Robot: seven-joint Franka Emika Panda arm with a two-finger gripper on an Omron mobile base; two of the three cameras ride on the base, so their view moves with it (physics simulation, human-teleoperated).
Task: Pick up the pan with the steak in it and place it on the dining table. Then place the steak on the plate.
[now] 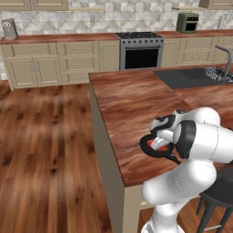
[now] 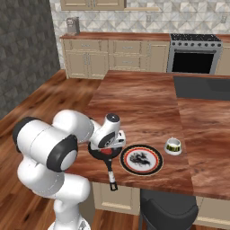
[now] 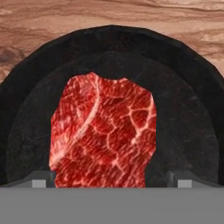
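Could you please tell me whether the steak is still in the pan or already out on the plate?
In the pan: the steak lies flat on the pan floor, while the plate beside it holds no meat.

arm (image 2: 49, 148): glossy white rounded shells, bulbous segments | joints: dark black-grey bands and caps between the shells | wrist section: white, with a round dark black-grey disc on its end | gripper (image 3: 112, 181): two small grey squared finger tips | markings, cables, screws: could not be made out
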